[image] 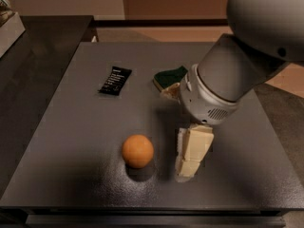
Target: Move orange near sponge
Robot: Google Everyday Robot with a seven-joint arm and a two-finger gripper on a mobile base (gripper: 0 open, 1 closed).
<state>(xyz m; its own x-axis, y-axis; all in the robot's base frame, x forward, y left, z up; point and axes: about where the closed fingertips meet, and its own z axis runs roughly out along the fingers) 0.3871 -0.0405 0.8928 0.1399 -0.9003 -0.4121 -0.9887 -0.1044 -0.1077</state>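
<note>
The orange [137, 150] sits on the dark grey table [71, 127], near its front edge and left of centre. My gripper [190, 156] hangs just to the right of the orange, close above the table and apart from the fruit. The sponge [169, 77], with a dark green top and pale yellow body, lies further back at the table's middle. My arm [223, 80] covers its right part.
A flat black wrapper with white text [115, 80] lies at the back left of the table. A darker counter [33, 56] adjoins the table on the left, with a pale box [8, 23] at its far end. Brown floor lies behind.
</note>
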